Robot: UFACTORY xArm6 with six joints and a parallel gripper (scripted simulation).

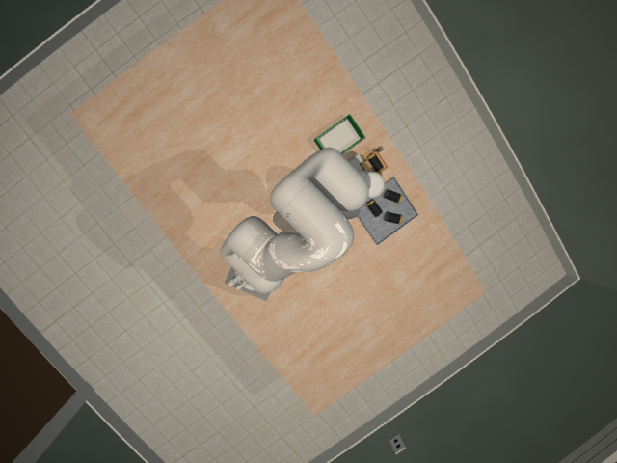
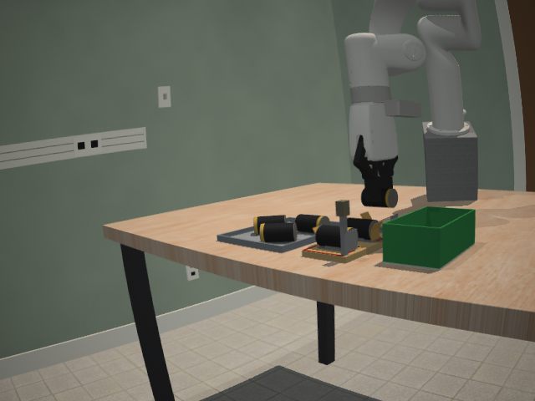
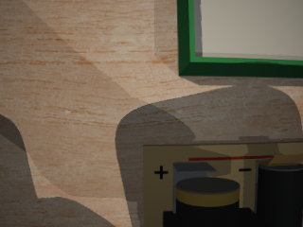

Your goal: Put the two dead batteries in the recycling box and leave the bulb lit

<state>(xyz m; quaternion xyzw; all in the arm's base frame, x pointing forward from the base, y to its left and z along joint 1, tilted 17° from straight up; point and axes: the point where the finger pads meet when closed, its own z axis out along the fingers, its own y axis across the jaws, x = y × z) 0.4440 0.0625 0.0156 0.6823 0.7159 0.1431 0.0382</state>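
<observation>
Battery (image 3: 207,203) pinched between the fingers (image 2: 379,181), exterior view, lying crosswise and lifted above the holder (image 2: 345,256) (image 3: 158,199), presumably to free its slot! Wrist view: gold-banded end pokes out, the green box (image 1: 357,130) (image 2: 412,243) (image 3: 186,43) beyond the fingertips.

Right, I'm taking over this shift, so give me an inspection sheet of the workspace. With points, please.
Surface: wood-look table (image 1: 209,90) (image 2: 259,207), arm shadows across it.
Job's things: green box (image 1: 358,126) (image 2: 410,246) (image 3: 185,47) upright, no battery visible inside; gray tray (image 1: 377,236) (image 2: 281,248) with three batteries; holder board (image 2: 341,259) (image 3: 151,189) with two batteries seen on it; sixth battery (image 3: 207,196) held above it. Bulb: cannot tell whether lit.
Clutter: nothing seen.
Gripper (image 2: 379,191): shut on the sixth battery, raised.
Cables: no loose ones seen.
Surroundings: green walls, tiled floor, wall outlets.
</observation>
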